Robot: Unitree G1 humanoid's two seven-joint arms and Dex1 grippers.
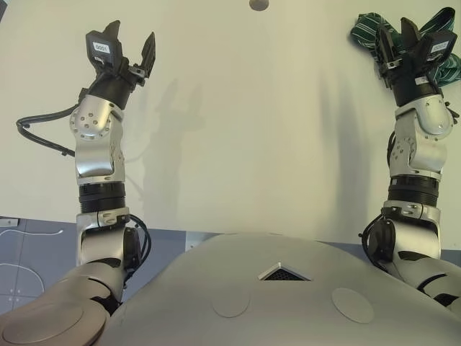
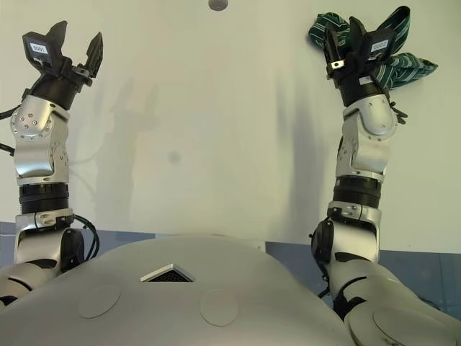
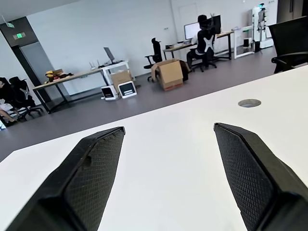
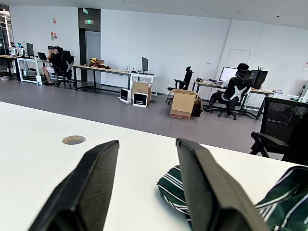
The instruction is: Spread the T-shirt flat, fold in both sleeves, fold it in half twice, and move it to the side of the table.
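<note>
The T-shirt [image 2: 405,69], green with thin white stripes, was sitting in a crumpled heap on the white table [image 1: 238,108], way over on the right side and close to the far edge. Definitely not spread flat, just a bunched-up lump with folds sticking out.

The right gripper [image 2: 344,36] was right up against that heap on its near side. Its jaws were a moderate way apart and had hold of nothing. From the wrist view the cloth lay just past one finger [image 4: 211,192], but I couldn't tell whether it was actually touching the fabric.

The left gripper [image 1: 131,40] was over on the left side of the table, about as far out as the right one and well apart from the shirt. Its jaws were spread wide with only bare tabletop between them.

There was also a small round grommet [image 1: 258,4] set in the table at the far edge, about midway between the two arms.
</note>
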